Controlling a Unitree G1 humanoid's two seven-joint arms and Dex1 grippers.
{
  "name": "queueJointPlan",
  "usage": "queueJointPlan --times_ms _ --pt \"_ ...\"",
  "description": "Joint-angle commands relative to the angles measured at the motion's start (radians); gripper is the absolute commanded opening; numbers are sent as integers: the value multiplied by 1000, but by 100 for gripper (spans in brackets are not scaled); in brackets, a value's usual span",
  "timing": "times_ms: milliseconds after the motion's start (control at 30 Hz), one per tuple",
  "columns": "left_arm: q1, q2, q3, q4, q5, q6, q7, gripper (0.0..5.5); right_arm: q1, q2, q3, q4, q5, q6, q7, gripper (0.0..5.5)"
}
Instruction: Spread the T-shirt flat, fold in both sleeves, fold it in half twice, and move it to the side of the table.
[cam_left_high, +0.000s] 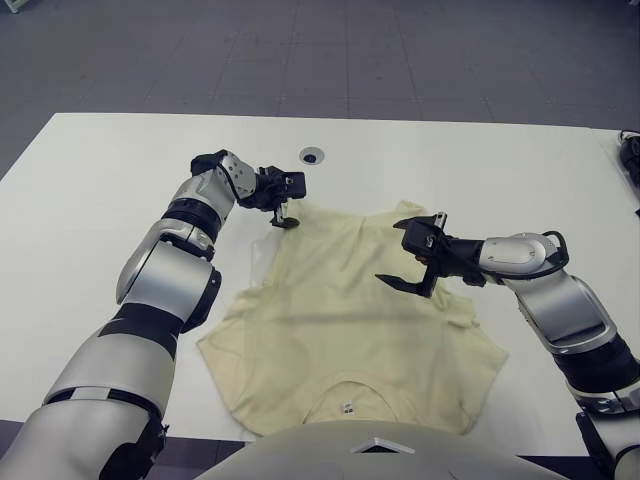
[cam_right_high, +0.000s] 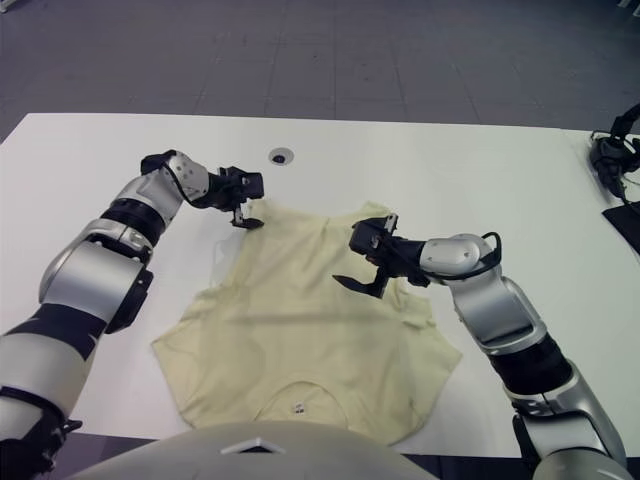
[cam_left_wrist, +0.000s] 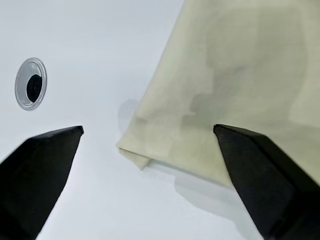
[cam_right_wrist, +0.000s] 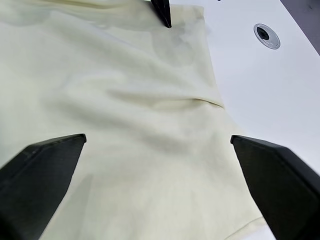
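A pale yellow T-shirt (cam_left_high: 340, 330) lies on the white table (cam_left_high: 100, 180), collar and tag toward me, hem at the far side, with some wrinkles and a small fold near the far edge. My left gripper (cam_left_high: 291, 203) is open just above the shirt's far left hem corner (cam_left_wrist: 135, 156), its fingers (cam_left_wrist: 45, 170) straddling that corner without touching the cloth. My right gripper (cam_left_high: 392, 252) hangs open over the right middle of the shirt (cam_right_wrist: 100, 75), nothing between its fingers (cam_right_wrist: 40, 175).
A round cable grommet (cam_left_high: 312, 155) is set in the table just beyond the left gripper. Dark cables and gear (cam_right_high: 612, 152) lie at the table's far right edge. Bare table extends left of the shirt and behind it.
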Motion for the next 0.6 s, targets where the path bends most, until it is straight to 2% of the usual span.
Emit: queueJointPlan --times_ms 33,300,533,600 --pt "13 -7 -15 34 38 19 14 461 2 4 10 -20 7 9 -1 540" --pt "72 16 -40 36 48 -4 -90 320 17 -2 8 -42 10 21 -5 540" --pt "117 41 -74 25 59 -21 -251 205 20 -5 11 -53 10 28 -2 540" --pt "122 43 -74 21 60 -19 -252 157 20 -6 12 -52 9 27 -1 540"
